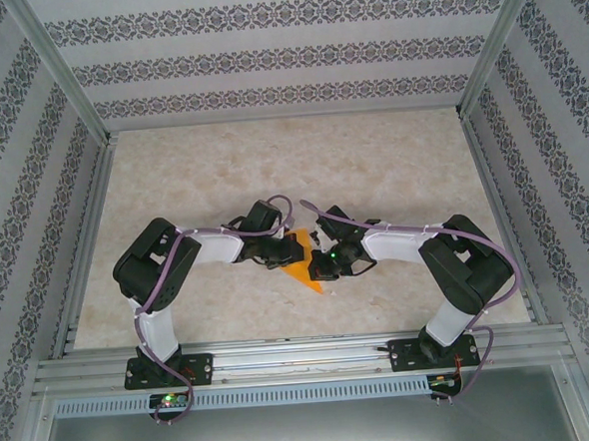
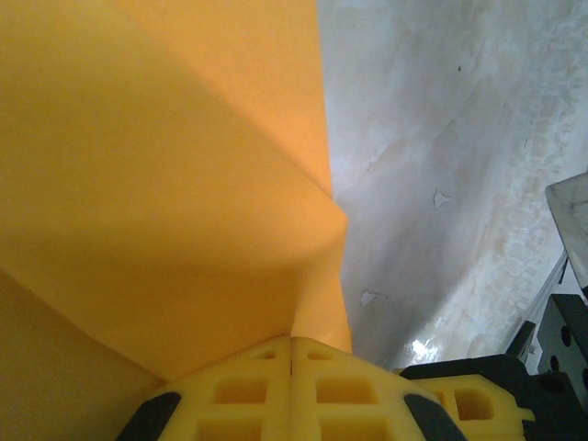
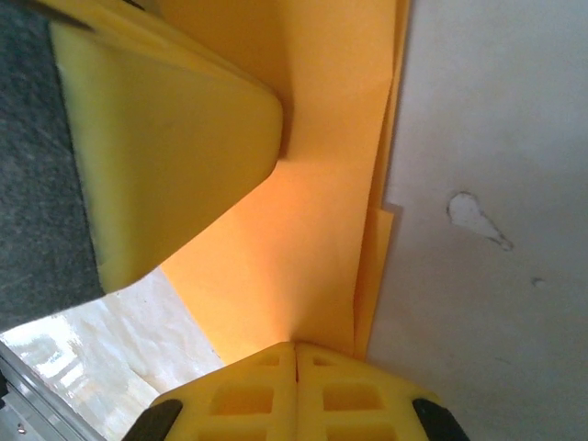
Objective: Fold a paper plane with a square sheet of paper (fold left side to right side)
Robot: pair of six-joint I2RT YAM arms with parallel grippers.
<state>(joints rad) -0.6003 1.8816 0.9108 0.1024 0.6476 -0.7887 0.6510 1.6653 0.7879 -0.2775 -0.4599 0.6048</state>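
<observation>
Square sheet of paper (image 1: pixel 299 267) in grip of left fingers (image 2: pixel 243 395) and right fingers (image 3: pixel 243 401), elbows (image 1: pixel 157 259) outward

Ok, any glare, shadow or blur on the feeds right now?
Top external: evenly lit, sharp. Left wrist: orange paper close and soft, shadowed lower left; small glint on the table. Right wrist: paper soft too, table glare lower left.

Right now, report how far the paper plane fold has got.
Done: the thin bright orange sheet of paper already shows a crease and stacked layer edges, so at least one fold is in. In hand: the left gripper and right gripper are both shut on it. Left: the remaining folds; no finished plane shape shows yet.
</observation>
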